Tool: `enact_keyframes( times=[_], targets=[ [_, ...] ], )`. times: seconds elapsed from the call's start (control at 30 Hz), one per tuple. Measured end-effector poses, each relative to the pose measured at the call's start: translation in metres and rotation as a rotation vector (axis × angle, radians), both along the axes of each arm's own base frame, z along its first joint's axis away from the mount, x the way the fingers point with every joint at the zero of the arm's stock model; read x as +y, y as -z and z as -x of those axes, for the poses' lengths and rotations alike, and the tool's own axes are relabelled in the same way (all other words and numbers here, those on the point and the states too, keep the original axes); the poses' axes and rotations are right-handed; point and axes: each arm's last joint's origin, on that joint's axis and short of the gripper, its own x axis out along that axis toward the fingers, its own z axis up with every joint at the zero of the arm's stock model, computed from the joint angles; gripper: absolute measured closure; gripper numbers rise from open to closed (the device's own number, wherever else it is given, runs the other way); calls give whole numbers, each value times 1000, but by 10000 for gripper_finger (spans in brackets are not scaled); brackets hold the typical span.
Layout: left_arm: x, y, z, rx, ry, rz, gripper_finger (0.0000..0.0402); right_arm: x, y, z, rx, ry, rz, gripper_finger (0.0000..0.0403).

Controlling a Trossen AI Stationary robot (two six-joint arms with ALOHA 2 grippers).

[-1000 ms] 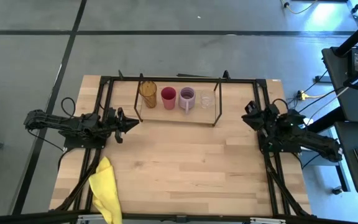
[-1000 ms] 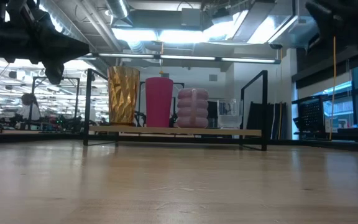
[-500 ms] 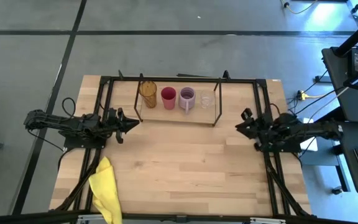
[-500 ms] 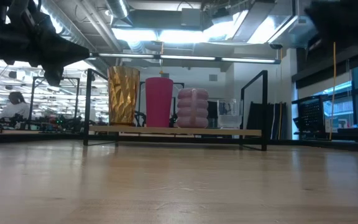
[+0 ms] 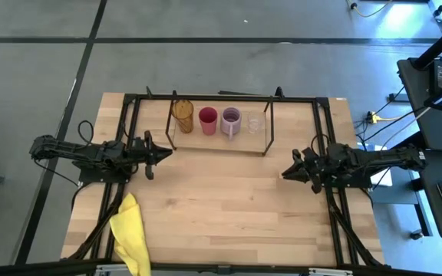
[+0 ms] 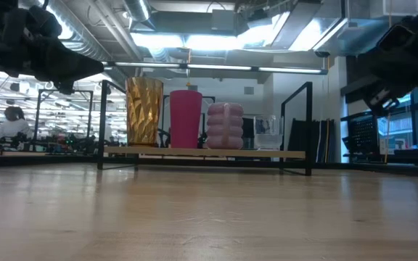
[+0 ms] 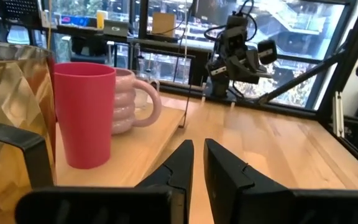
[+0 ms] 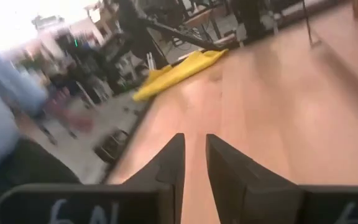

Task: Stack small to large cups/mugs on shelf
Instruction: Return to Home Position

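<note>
On the wooden table (image 5: 229, 199), seen from above, the shelf (image 5: 209, 142) stands at the 12 o'clock edge with its long axis running 9 to 3 o'clock.

Four vessels stand upright on its board in one row, none touching. From 9 toward 3 o'clock they are the amber tumbler (image 5: 182, 112), the red cup (image 5: 208, 117), the purple mug (image 5: 231, 118) and the small clear glass (image 5: 255, 123). The sorting appears complete; only the retreat of the arms remains.

- Left gripper (image 5: 167, 151): at the table's 9 o'clock side, just beside the shelf's 9 o'clock end. The row lies toward 1 o'clock from its fingers. They stand close together with a narrow slit between them and hold nothing.
- Right gripper (image 5: 285, 175): at the 3 o'clock side, toward 4 o'clock of the shelf and apart from it. The row lies toward 11 o'clock. Its fingers are likewise narrow and empty.

The left gripper is the nearer to the shelf; any retreat should draw it toward 9 o'clock, away from the end rods.

A yellow cloth (image 5: 131, 234) lies at the 7 o'clock corner.

Change from one second ago: the right gripper has swung from beside the shelf's 3 o'clock end toward 6 o'clock and now points toward 9 o'clock. The left gripper has turned a little and dipped slightly; all four vessels are unmoved.
</note>
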Motion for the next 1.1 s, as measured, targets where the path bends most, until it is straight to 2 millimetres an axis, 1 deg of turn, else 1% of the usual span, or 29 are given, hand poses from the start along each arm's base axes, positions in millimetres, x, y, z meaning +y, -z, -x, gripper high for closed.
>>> enact_keyframes(
  times=[0.07, 0.17, 0.37, 1.1],
  targets=[
    [0, 0, 0, 2, 1, -2, 369, 0, 0, 0, 27, 6, -91, 336],
    [0, 0, 0, 1, 1, -2, 369, 0, 0, 0, 46, 13, -148, 336],
    [0, 0, 0, 1, 3, -2, 369, 0, 0, 0, 37, 10, -120, 336],
    [0, 0, 0, 1, 2, -2, 369, 0, -1, 0, 36, 10, -118, 336]
  ],
)
